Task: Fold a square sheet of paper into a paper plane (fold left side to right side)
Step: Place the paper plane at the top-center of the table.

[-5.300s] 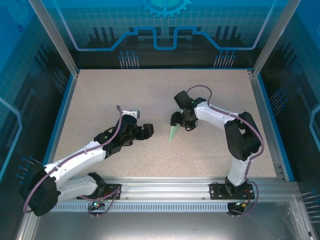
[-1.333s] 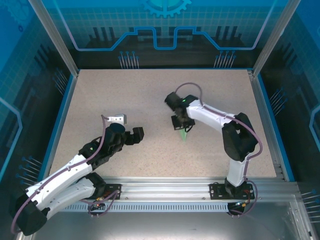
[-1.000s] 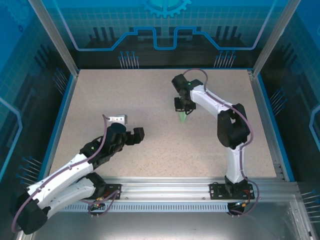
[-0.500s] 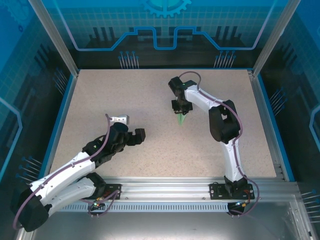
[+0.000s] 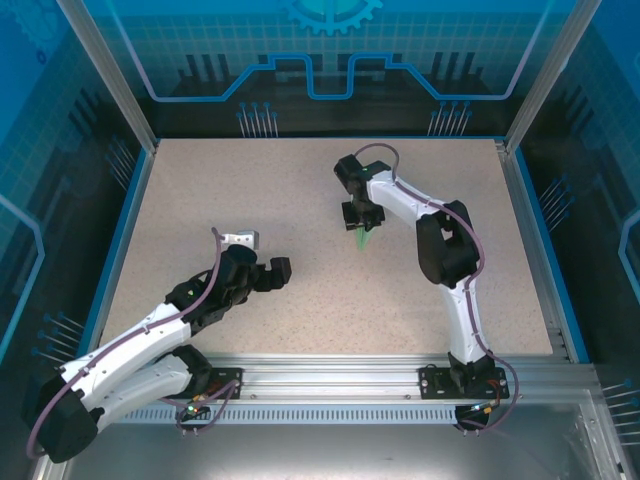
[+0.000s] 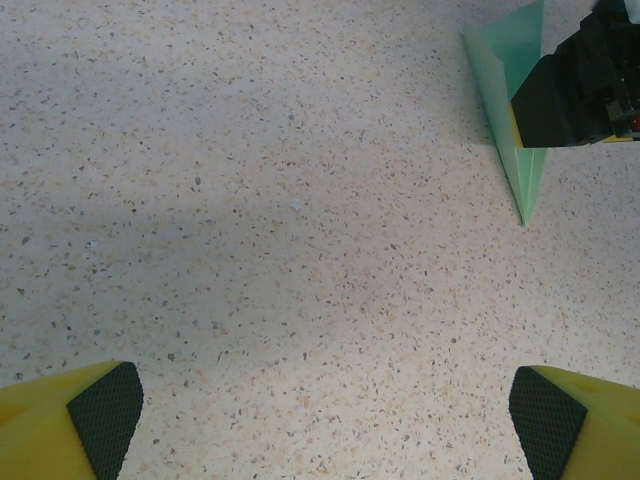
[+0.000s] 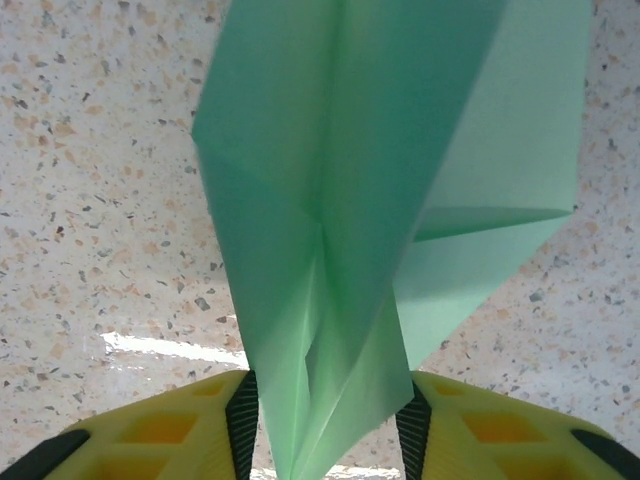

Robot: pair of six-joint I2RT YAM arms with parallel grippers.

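Right gripper has its yellow fingers partly apart, the black pads at the sides of the narrowing front of the pale mint-green paper plane; whether they pinch it I cannot tell. The plane's tip points toward the arm bases at mid-table, on the speckled beige tabletop. Left gripper is spread wide, well apart from the plane. A gear graphic marks the blue back panel.

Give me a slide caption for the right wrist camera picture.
Pale green paper plane between the parted jaws of the right tool, speckled table behind.
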